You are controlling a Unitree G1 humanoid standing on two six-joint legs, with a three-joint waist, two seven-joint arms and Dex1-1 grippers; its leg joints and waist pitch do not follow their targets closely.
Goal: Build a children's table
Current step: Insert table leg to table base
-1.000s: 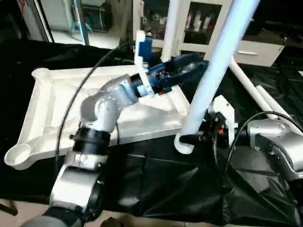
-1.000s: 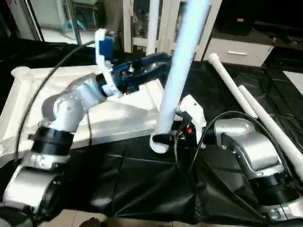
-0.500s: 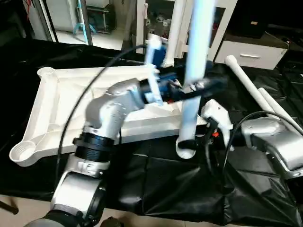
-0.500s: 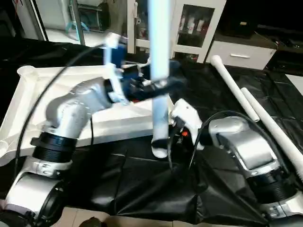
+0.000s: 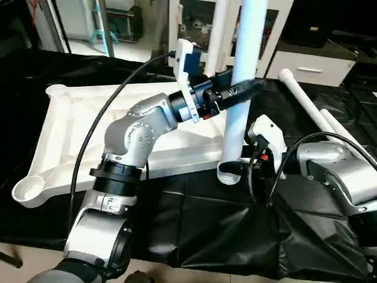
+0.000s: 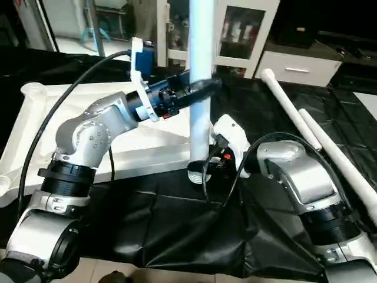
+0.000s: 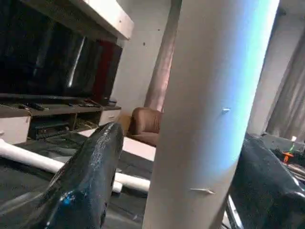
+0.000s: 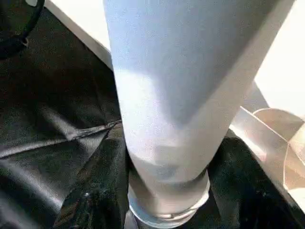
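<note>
**A:** Where do you stand with the leg (image 5: pixel 244 76)?

**B:** You hold it nearly upright with its threaded end in the air just off the table top's (image 5: pixel 65 130) near corner, at about five o'clock from the top's centre. Your right gripper (image 8: pixel 162 191) has its fingers clamped on the leg just above the threaded collar. Your left gripper (image 5: pixel 238 91) reaches across higher up, its fingers (image 7: pixel 90 176) apart on either side of the tube; I cannot tell whether they press it.

**A:** What could go wrong?

**B:** I judge the leg top-heavy. If your upper fingers stay slack, it can tip and cross-thread, or fall onto the black sheet on the bench (image 5: pixel 200 230). Two spare legs (image 5: pixel 309 106) lie at two o'clock.
</note>
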